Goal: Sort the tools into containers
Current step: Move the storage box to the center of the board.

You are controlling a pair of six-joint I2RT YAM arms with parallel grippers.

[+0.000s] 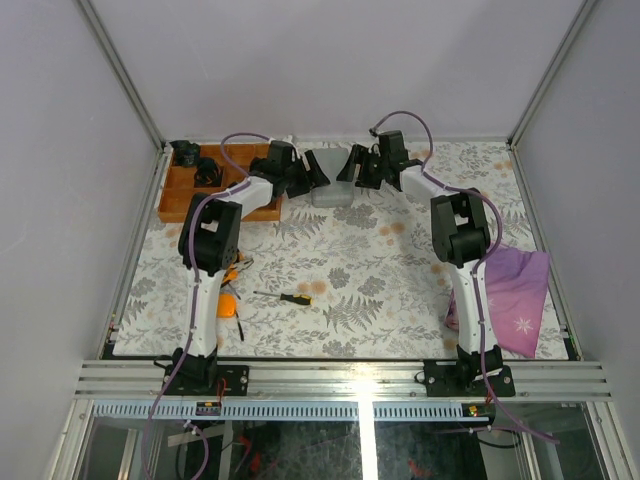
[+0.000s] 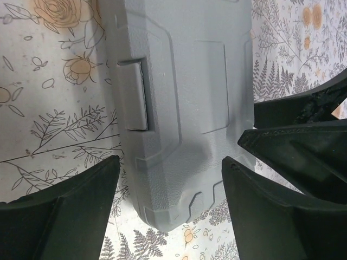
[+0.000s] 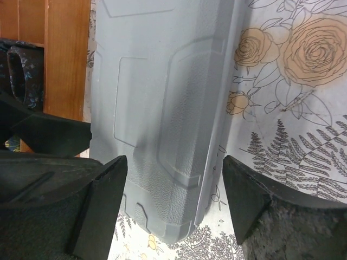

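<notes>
Roughly mid far edge of the table (image 1: 380,300), the grey case (image 1: 332,190) lies shut, contents hidden. Left gripper (image 2: 171,162) and right gripper (image 3: 173,162) are both spread wide, each straddling one end of the case; can't tell if the fingers touch it. Wooden tray (image 1: 180,205) at the far left corner holds black parts (image 1: 207,172). Screwdriver (image 1: 294,298) lies loose toward the near edge, outside both.

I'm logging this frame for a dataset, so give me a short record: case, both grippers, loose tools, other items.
case: flat grey plastic hinged case, closed, far centre
left gripper: open, jaws straddling the case
right gripper: open, straddling it too
loose tools: slim black-and-orange screwdriver, near centre-left; round orange tape measure, left of it
other: wooden tray, far left; purple cloth, near right
</notes>
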